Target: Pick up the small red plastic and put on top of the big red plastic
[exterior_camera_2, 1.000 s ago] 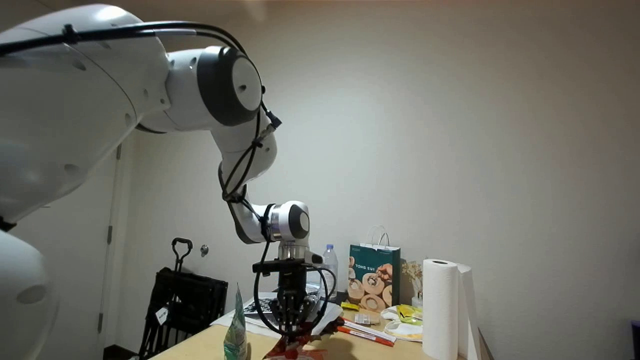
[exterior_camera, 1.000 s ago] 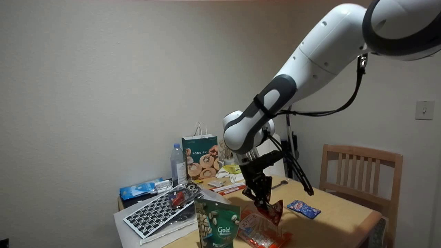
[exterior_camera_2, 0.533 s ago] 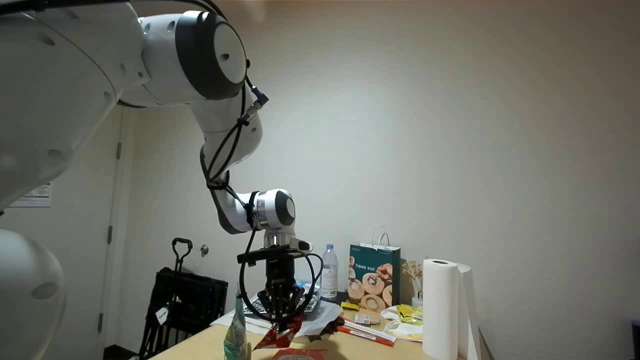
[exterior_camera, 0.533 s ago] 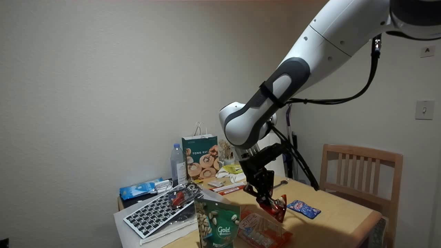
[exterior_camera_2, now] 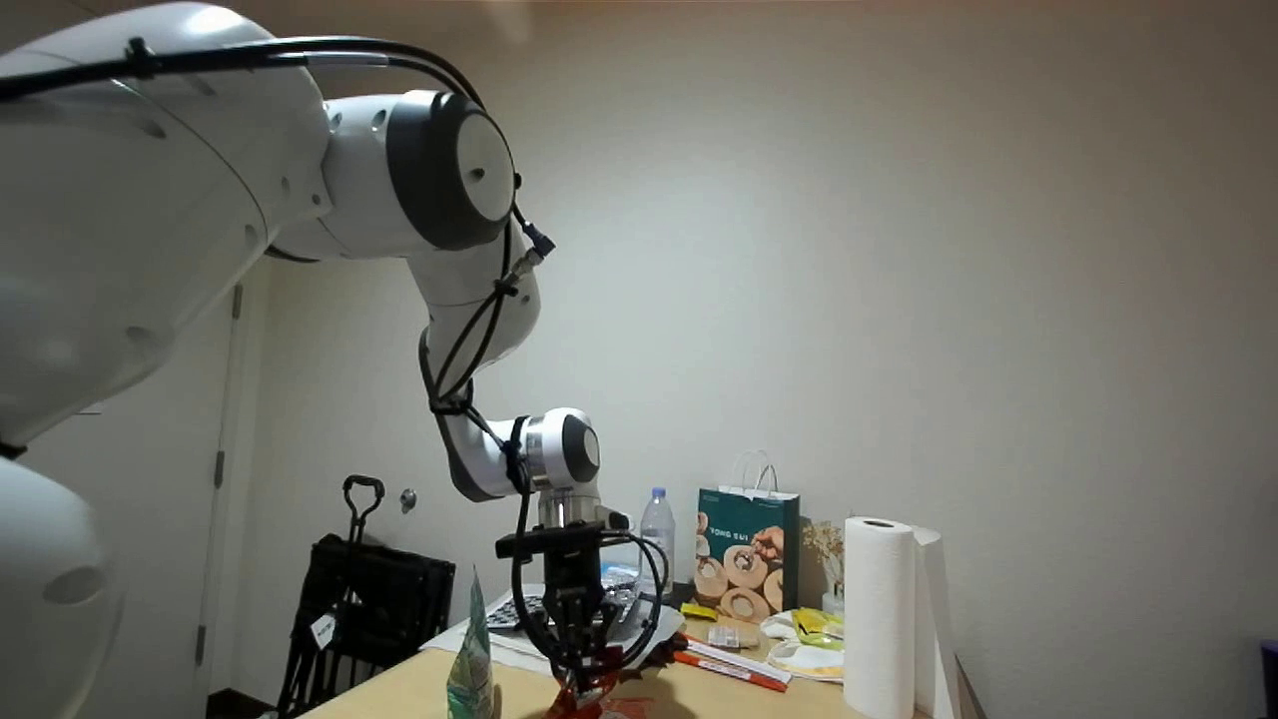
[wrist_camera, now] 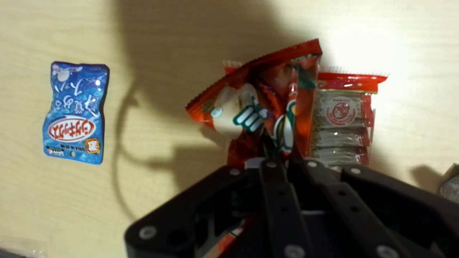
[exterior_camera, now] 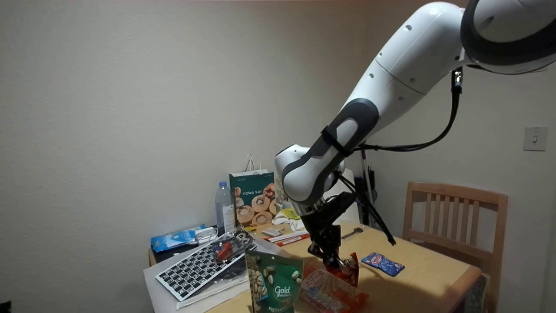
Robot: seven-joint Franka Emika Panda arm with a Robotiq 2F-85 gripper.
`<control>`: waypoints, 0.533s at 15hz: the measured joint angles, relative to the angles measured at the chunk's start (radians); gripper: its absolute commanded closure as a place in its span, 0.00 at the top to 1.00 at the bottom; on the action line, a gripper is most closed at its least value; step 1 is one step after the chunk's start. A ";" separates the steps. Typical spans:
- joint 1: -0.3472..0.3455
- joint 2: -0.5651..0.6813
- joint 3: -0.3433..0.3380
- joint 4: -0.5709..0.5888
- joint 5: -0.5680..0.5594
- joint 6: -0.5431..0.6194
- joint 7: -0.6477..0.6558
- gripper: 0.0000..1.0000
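My fingers (wrist_camera: 278, 179) pinch a crumpled fold of the small red packet (wrist_camera: 263, 102). It hangs over the big red packet (wrist_camera: 339, 120), one corner past the edge; if they touch, I cannot tell. I think I should centre it more, lower slowly, then release gently, without brushing the upright green pouch (exterior_camera: 275, 283).
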 measured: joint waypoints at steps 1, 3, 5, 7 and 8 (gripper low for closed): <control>-0.010 0.015 0.009 0.012 0.008 0.014 -0.029 0.02; -0.031 0.036 0.036 0.023 0.028 0.069 -0.091 0.02; -0.044 0.042 0.058 0.022 0.055 0.134 -0.130 0.02; -0.059 0.042 0.079 0.020 0.114 0.169 -0.156 0.02; -0.070 0.042 0.089 0.020 0.150 0.170 -0.164 0.02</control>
